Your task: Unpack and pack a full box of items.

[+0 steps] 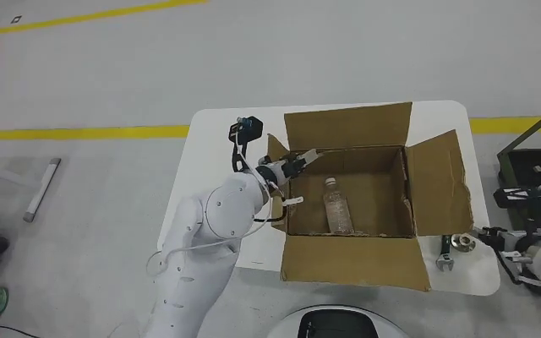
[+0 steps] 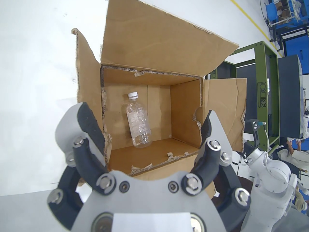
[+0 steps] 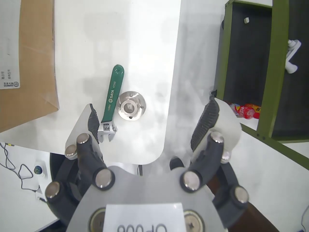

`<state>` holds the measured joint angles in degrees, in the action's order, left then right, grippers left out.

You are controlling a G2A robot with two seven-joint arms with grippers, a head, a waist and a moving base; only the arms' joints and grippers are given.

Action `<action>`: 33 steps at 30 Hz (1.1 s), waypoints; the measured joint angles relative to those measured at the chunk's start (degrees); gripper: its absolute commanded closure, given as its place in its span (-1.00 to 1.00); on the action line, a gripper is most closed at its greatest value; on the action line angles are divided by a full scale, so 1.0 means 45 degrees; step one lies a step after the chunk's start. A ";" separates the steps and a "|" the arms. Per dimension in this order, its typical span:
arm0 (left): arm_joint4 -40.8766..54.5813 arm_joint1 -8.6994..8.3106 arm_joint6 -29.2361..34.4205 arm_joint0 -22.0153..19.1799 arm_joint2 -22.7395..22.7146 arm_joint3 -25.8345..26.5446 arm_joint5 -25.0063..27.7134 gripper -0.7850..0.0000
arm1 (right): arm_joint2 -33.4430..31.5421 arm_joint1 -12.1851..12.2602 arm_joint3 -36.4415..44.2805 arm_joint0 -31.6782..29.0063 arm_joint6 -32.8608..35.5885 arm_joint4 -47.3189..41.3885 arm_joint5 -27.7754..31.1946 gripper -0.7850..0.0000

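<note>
Left gripper, spread and empty, hung at the box edge, with wrench and flange seemingly unpacked onto the table, one bottle left inside.

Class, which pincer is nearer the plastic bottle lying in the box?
Left. The left pincer hangs open at the edge of the box, facing the bottle; the right pincer is at the corner of the table, by the wrench.
</note>
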<state>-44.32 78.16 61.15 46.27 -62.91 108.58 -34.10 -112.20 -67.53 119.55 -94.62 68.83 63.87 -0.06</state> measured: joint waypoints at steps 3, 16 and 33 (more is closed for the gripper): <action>0.0018 0.0003 0.0009 -0.0013 0.0012 -0.0007 -0.0006 -1.00 | 0.0531 0.0060 -0.0183 0.0503 0.0644 0.0615 -0.0047 -0.97; 0.0019 0.0004 0.0010 -0.0012 0.0012 -0.0006 -0.0004 -1.00 | 0.1454 0.0193 -0.1082 0.1373 0.1983 0.1453 -0.0031 0.02; 0.0018 0.0004 0.0010 -0.0012 0.0012 -0.0006 -0.0004 -1.00 | 0.2020 0.0300 -0.1843 0.1832 0.2298 0.1797 0.0125 0.29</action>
<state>-44.24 78.18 61.19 46.22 -62.85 108.56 -34.12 -103.11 -66.18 111.25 -86.38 79.17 71.96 0.50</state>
